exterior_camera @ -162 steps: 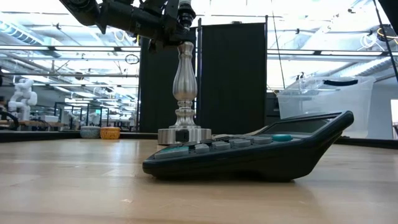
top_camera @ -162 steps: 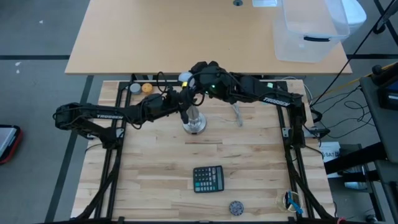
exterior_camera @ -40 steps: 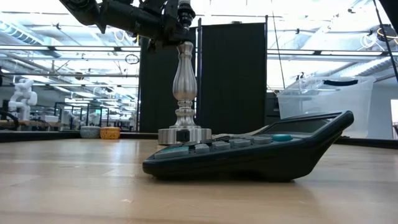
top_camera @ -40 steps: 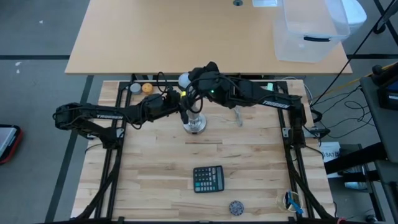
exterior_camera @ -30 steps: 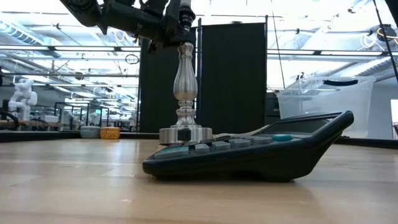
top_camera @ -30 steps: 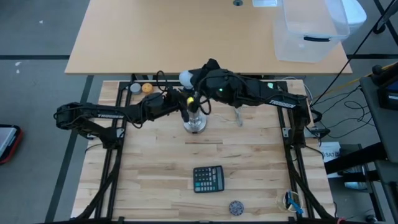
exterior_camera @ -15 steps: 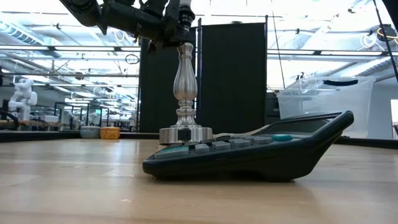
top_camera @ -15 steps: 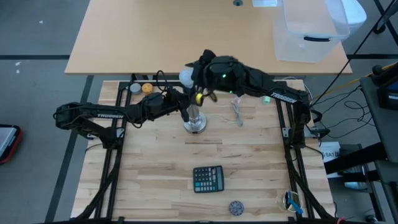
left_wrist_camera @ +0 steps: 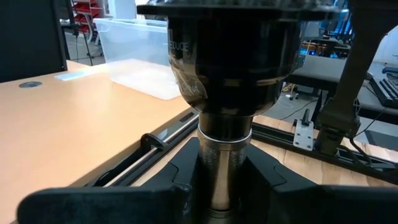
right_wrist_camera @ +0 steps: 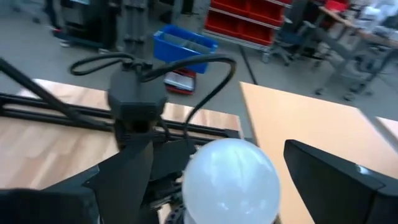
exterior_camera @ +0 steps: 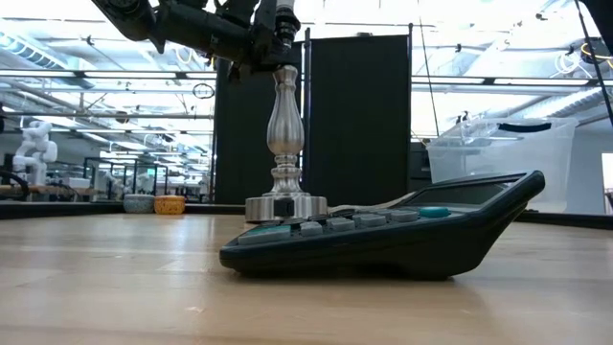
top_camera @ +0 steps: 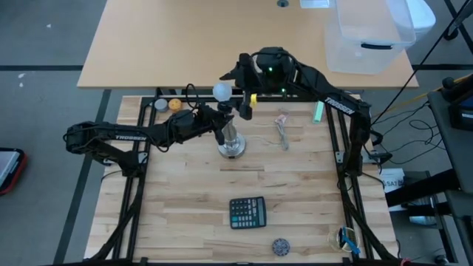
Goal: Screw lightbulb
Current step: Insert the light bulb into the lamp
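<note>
— What colours do you have in front of you, operator?

— Your lightbulb [top_camera: 221,91] is frosted white. The stand [top_camera: 230,144] under it is shiny silver with a dark socket. Both arms are black, and the right pincer [top_camera: 244,106] carries a yellow mark and a green light.

— And the surface [top_camera: 295,199]?

— You see pale wooden planks inside a black frame. At six o'clock lies a dark grey calculator [top_camera: 247,213] with lighter keys and some teal keys. At eleven o'clock sits an orange puck [top_camera: 174,104]. At one o'clock lies a light green strip [top_camera: 317,111]. Beyond it you have a tan tabletop [top_camera: 222,44] and a clear bin [top_camera: 367,37].
</note>
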